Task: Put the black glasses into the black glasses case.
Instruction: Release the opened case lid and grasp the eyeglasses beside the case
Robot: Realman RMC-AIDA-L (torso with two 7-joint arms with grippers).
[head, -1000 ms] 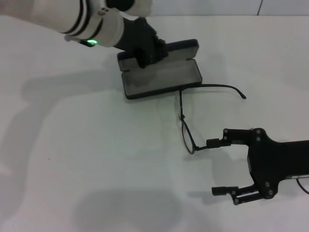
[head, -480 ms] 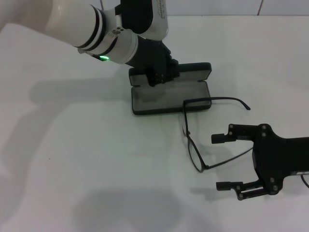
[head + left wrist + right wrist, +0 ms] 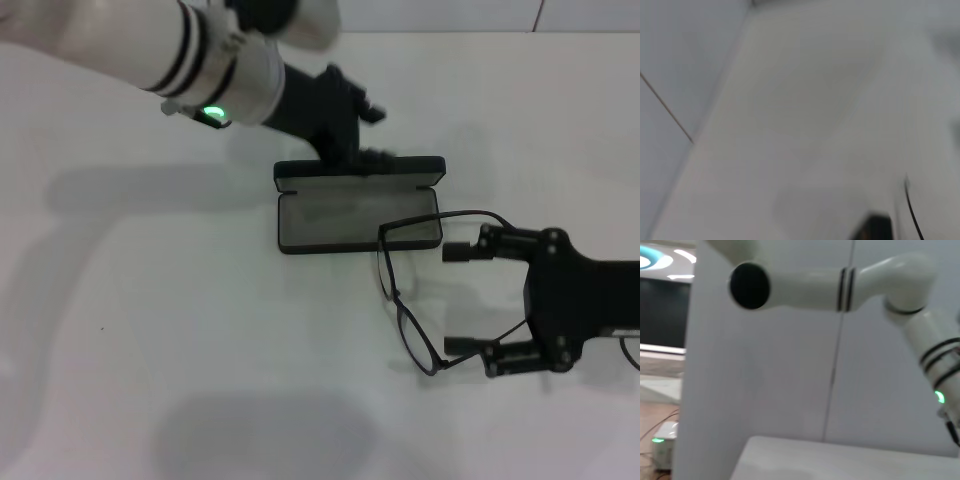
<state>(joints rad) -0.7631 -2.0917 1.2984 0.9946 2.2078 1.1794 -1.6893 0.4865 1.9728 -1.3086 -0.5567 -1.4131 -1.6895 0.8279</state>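
The black glasses case point(image 3: 355, 215) lies open on the white table, grey lining up, its lid standing along the far edge. My left gripper point(image 3: 372, 134) hovers just behind the lid, fingers apart and holding nothing. The black glasses point(image 3: 400, 305) lie unfolded in front of the case's right end, and one hinge corner overlaps the case's front edge. My right gripper point(image 3: 462, 298) is open to the right of the glasses. Its two fingers straddle the spread temple arms, the far finger by the upper temple, the near finger by the lower one. Neither wrist view shows the case.
The white table point(image 3: 200, 350) stretches bare to the left and front. The right wrist view shows my left arm point(image 3: 840, 282) against a pale wall. The left wrist view shows blurred table and a thin dark line point(image 3: 912, 210).
The case has slid right with my left gripper, which now stands off behind its lid. My right gripper moved toward the case, and the glasses shifted a little toward the front of the table.
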